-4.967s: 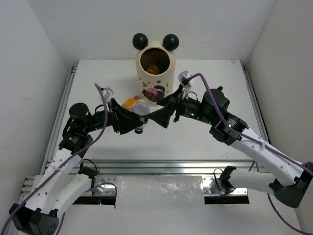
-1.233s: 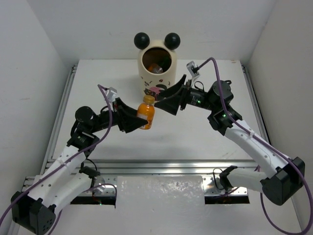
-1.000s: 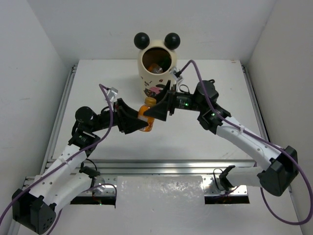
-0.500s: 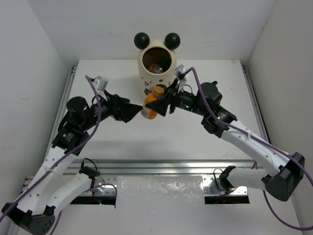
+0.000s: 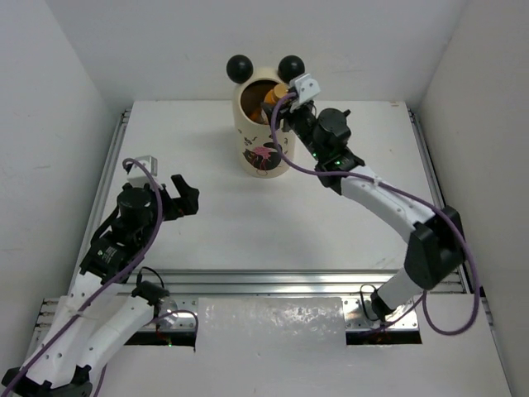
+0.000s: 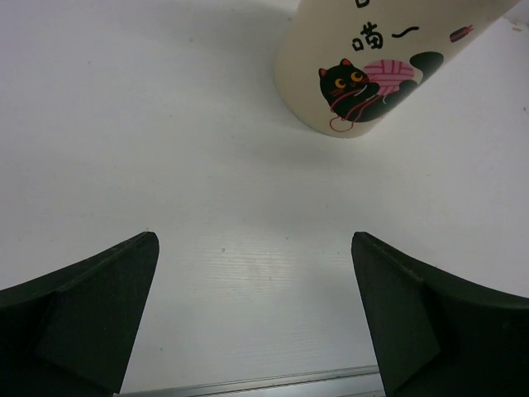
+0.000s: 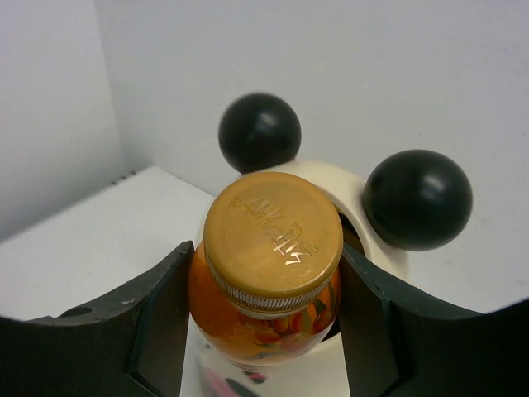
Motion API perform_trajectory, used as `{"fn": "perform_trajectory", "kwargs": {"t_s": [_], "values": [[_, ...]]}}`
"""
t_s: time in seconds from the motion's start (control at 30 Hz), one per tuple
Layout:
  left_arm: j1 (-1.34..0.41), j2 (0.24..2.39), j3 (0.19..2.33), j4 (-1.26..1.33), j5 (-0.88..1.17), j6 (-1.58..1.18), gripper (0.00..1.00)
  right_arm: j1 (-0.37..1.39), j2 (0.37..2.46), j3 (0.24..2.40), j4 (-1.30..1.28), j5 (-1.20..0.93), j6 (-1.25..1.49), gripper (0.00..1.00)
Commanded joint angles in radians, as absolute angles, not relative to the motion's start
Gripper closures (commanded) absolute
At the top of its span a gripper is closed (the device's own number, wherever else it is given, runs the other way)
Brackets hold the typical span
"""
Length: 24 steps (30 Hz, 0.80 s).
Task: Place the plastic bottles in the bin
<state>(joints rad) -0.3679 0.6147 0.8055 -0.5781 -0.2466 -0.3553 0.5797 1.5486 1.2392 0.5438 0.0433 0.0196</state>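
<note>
White desk (image 5: 248, 227), seen from above, carried a tall cream bin (image 5: 263, 149) standing upright near its far edge. The left wrist view showed the bin's lower wall (image 6: 372, 58), printed with a black cat and pink yarn.

The right arm (image 5: 388, 207) reached across to the bin's mouth. Its right tool (image 5: 283, 106) pinched an orange bottle (image 5: 274, 93) by the body, one finger pressed on each side. In the right wrist view the right tool (image 7: 264, 331) held the bottle with its gold cap (image 7: 273, 240) facing the camera. The bottle sat at the bin's opening, probably just over the rim (image 7: 372, 231); its depth inside could not be judged.

The left arm (image 5: 124, 240) was drawn back near the desk's left side, well apart from the bin. The left tool (image 5: 185, 197) stood spread wide and empty above bare desk.

Two black ball ears (image 7: 259, 132) (image 7: 417, 198) sat on the far rim.
</note>
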Motion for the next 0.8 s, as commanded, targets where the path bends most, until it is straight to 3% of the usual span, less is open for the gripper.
{"fn": "perform_trajectory", "kwargs": {"t_s": [0.0,0.37,0.43,0.47,0.5,0.53,0.6,0.77], "values": [[-0.374,0.615,0.801,-0.534,-0.239,-0.331,0.00,0.578,1.645,1.324,0.758,0.008,-0.147,1.00],[-0.388,0.610,0.793,-0.515,-0.186,-0.322,0.00,0.555,1.907,1.557,0.786,-0.006,-0.262,0.96],[-0.390,0.614,0.793,-0.514,-0.183,-0.321,0.00,0.545,1.943,1.571,0.781,-0.005,-0.262,0.90],[-0.390,0.614,0.792,-0.515,-0.181,-0.319,0.00,0.543,1.953,1.571,0.782,-0.002,-0.264,0.84],[-0.391,0.615,0.792,-0.515,-0.178,-0.319,0.00,0.537,1.959,1.566,0.788,-0.002,-0.259,0.45],[-0.391,0.615,0.792,-0.514,-0.175,-0.319,0.00,0.537,1.960,1.548,0.807,0.021,-0.253,0.17],[-0.396,0.617,0.790,-0.511,-0.170,-0.316,0.00,0.537,1.953,1.528,0.818,0.048,-0.247,0.05],[-0.405,0.614,0.790,-0.509,-0.167,-0.314,0.00,0.535,1.899,1.470,0.785,0.051,-0.223,0.01]]}}
